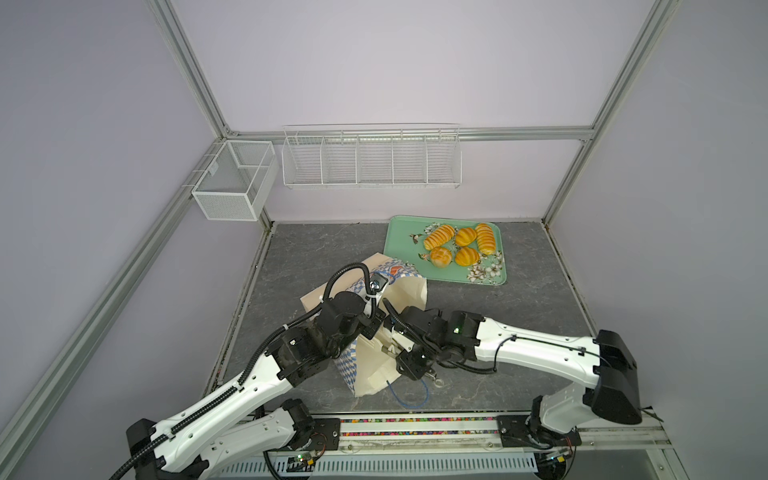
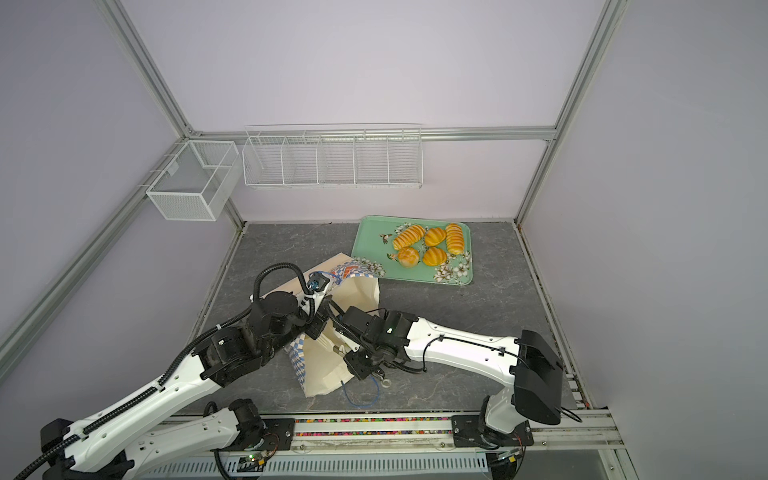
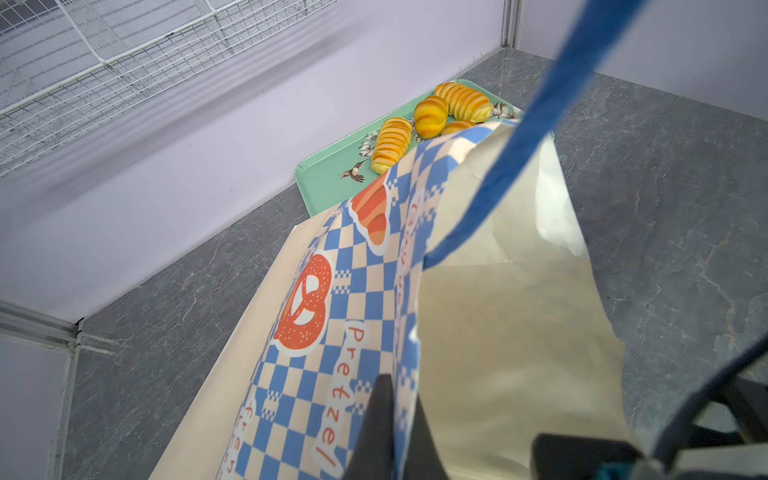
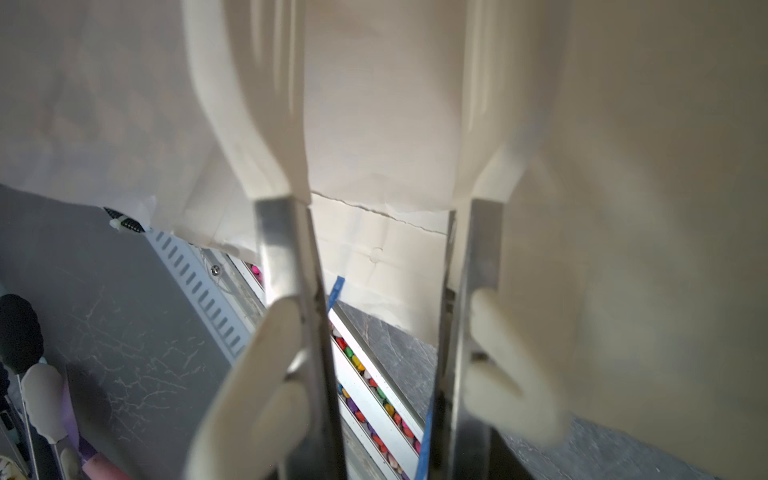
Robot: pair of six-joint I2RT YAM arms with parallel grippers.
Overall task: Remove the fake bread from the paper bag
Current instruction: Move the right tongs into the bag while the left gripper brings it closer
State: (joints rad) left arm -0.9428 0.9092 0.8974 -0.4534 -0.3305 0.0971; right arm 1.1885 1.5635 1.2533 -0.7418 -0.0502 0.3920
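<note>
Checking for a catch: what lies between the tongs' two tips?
Only the cream inner wall of the paper bag, nothing gripped, shows between the tips of the tongs in the right wrist view.

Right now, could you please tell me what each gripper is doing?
Left gripper: closed on the paper bag edge.
Right gripper: closed on the tongs, whose tips are inside the bag.

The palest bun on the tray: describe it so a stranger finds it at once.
Look to the green flowered tray at the back right. Of five toy breads on it, the bun sits in the near row, on the left, closest to the paper bag. It alone is pale and lacks bold stripes.
</note>
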